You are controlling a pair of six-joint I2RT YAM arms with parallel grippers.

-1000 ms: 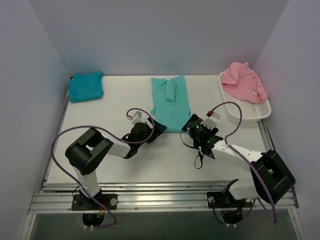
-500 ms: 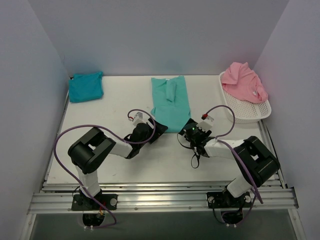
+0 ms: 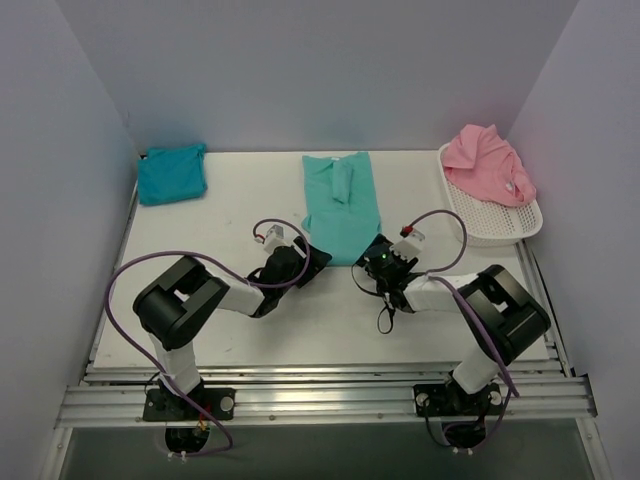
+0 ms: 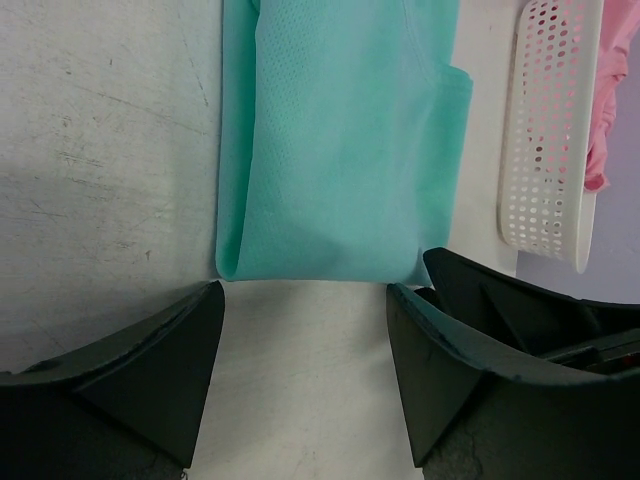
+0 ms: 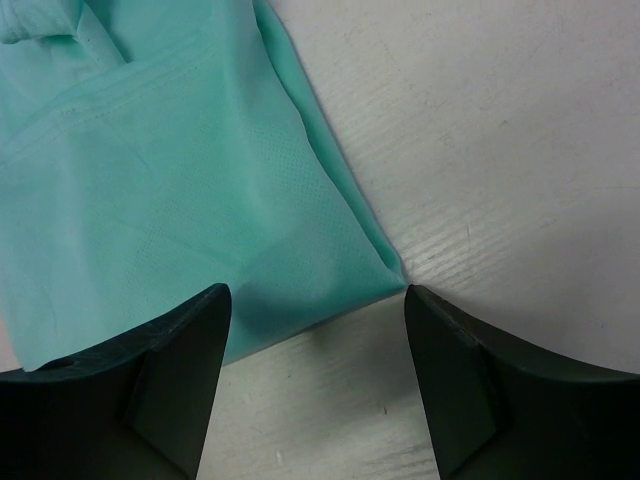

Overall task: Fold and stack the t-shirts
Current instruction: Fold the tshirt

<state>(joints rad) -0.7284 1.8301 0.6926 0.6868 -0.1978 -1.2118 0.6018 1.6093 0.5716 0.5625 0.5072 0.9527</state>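
The sea-green t-shirt [image 3: 342, 203] lies folded into a long strip at the middle of the table, its hem toward me. It also shows in the left wrist view [image 4: 340, 150] and the right wrist view [image 5: 170, 190]. My left gripper [image 3: 318, 254] is open and empty, low at the hem's left corner. My right gripper [image 3: 366, 256] is open and empty, low at the hem's right corner. In the left wrist view the hem lies just beyond the fingertips; in the right wrist view it reaches between them. The turquoise-blue t-shirt [image 3: 171, 173] lies folded at the far left. The pink t-shirt [image 3: 487, 163] is heaped in the basket.
A white mesh basket [image 3: 497, 220] stands at the far right edge of the table and shows in the left wrist view [image 4: 545, 140]. Grey walls close in the back and both sides. Purple cables loop over both arms.
My right gripper has moved left and down toward the sea-green shirt's near right corner, its arm folding low. My left gripper has barely moved.
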